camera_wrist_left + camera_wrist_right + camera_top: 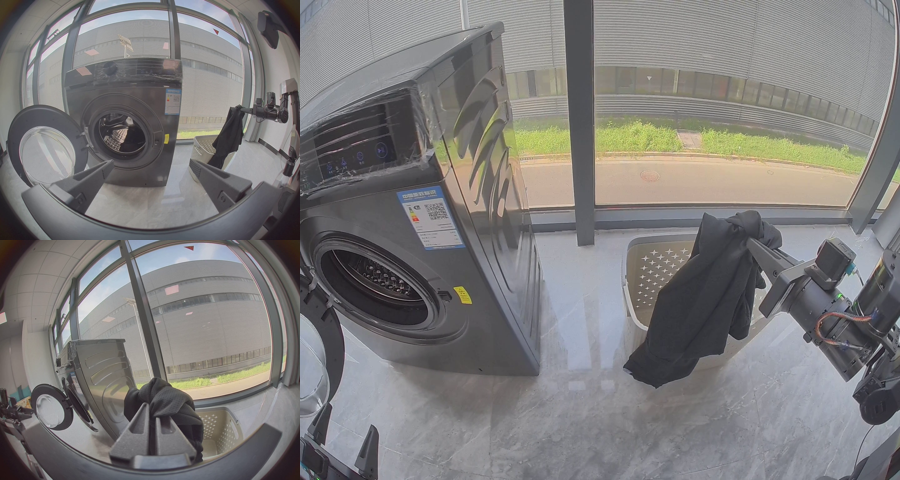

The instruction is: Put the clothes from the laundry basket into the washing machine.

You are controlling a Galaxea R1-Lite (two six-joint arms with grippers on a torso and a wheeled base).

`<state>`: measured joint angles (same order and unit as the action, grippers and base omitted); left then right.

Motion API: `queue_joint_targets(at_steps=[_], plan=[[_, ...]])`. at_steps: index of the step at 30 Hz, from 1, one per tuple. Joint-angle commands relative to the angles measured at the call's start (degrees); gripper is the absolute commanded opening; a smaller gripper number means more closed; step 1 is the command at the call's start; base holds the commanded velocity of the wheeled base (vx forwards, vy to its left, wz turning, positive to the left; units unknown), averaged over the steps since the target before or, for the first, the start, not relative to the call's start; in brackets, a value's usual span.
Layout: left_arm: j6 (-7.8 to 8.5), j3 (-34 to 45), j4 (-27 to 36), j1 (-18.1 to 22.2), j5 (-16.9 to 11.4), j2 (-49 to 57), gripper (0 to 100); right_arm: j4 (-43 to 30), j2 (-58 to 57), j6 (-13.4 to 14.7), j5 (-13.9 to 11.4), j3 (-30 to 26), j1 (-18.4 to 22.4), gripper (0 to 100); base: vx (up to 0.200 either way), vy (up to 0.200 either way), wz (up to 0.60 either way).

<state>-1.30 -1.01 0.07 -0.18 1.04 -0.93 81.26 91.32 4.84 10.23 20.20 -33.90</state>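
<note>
Black garment (700, 300) — pinched in right gripper (751, 241), hanging above laundry basket (655, 269)

Window post (579, 125), grass (637, 137), seemingly marble floor (581, 406)

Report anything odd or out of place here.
Nothing spilled or damaged. Two small things: crinkled plastic film covers the washing machine's control panel, and the black garment, pinched in the right gripper, hangs across the laundry basket's rim, its hem low near the floor.
</note>
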Motion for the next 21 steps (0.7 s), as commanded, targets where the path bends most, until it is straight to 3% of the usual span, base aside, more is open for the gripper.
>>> queue_joint_targets(at_steps=[1, 15, 21], plan=[[-0.01, 0.8, 0.0, 0.0, 0.0, 0.9, 100, 0.0, 0.1, 0.0, 0.0, 0.0, -0.1, 0, 0.000, 0.200, 0.00], [-0.01, 0.8, 0.0, 0.0, 0.0, 0.9, 100, 0.0, 0.1, 0.0, 0.1, -0.1, -1.9, 0, 0.000, 0.200, 0.00], [-0.01, 0.8, 0.0, 0.0, 0.0, 0.9, 100, 0.0, 0.0, 0.1, 0.1, -0.2, -2.3, 0, 0.000, 0.000, 0.00]])
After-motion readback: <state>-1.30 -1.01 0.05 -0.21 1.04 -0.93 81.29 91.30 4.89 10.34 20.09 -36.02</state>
